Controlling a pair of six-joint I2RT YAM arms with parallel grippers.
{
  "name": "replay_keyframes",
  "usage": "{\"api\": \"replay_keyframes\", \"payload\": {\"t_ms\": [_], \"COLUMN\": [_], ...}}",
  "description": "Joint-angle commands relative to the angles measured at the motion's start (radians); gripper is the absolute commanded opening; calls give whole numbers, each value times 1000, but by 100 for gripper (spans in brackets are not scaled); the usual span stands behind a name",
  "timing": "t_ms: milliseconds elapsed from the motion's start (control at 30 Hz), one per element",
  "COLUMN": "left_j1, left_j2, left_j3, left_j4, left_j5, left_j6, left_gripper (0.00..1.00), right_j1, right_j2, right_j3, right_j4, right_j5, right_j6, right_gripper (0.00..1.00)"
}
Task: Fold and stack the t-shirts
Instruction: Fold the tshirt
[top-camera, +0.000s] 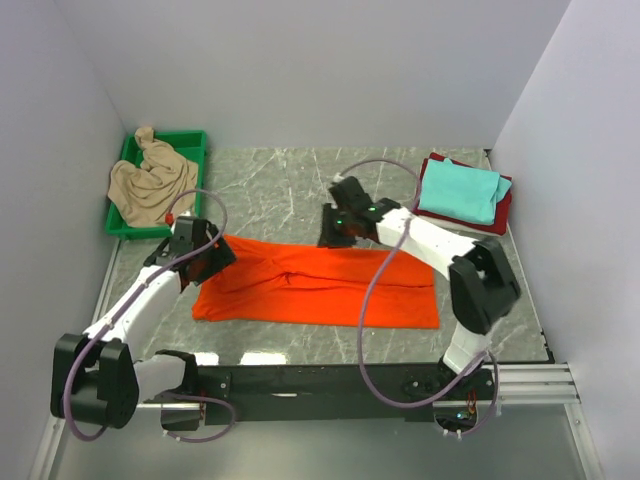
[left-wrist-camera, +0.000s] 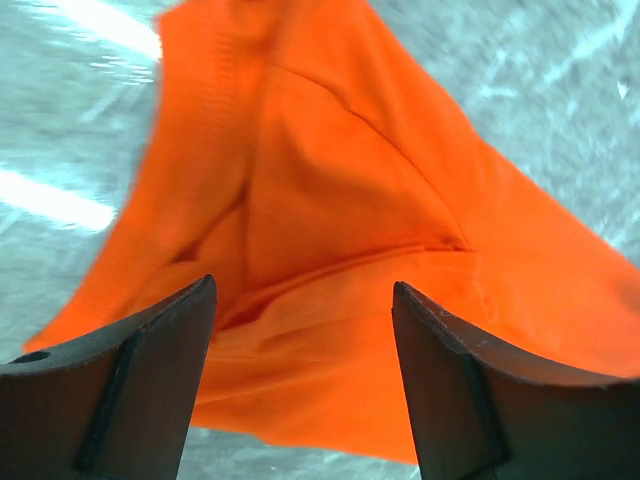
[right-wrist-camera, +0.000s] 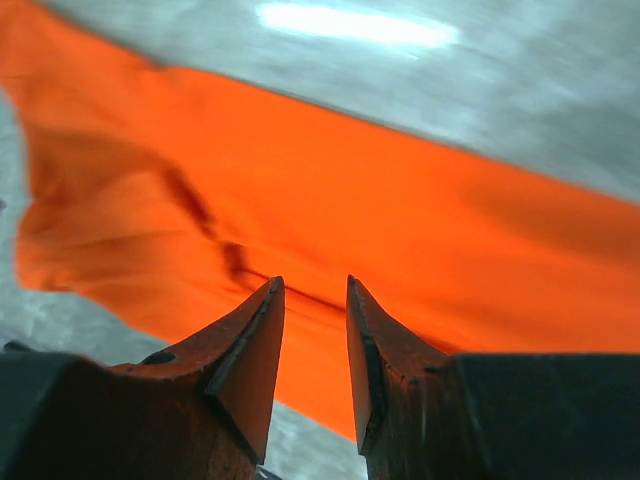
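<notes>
- Left wrist view: the left gripper (left-wrist-camera: 302, 300) gapes wide and empty, with the orange t-shirt (left-wrist-camera: 330, 180) bunched just beyond its fingers.
- Right wrist view: the right gripper (right-wrist-camera: 312, 290) is narrowly parted and empty, with the same cloth beyond.
- Only the overhead view shows 1 teal t-shirt (top-camera: 458, 192), well to the right gripper's right.
</notes>
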Motion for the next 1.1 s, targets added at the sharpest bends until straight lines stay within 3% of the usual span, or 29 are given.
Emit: {"api": "replay_keyframes", "payload": {"t_ms": [0, 467, 933, 1067], "left_j1": [39, 72, 80, 79], "left_j2": [-59, -109, -134, -122], "left_j3": [-37, -150, -172, -178], "left_j4": [9, 65, 51, 55], "left_j5": [-13, 98, 95, 93], "left_j6": [-37, -80, -74, -69], "left_gripper": [77, 73, 72, 72], "right_j1": [55, 181, 198, 204], "right_j2": [100, 454, 490, 498], "right_j3": [137, 408, 454, 463], "right_j4": [92, 146, 133, 130], "right_j5": [-65, -162, -176, -195], "right_j6": [-30, -108, -119, -124], "right_gripper": [38, 38, 37, 25]}}
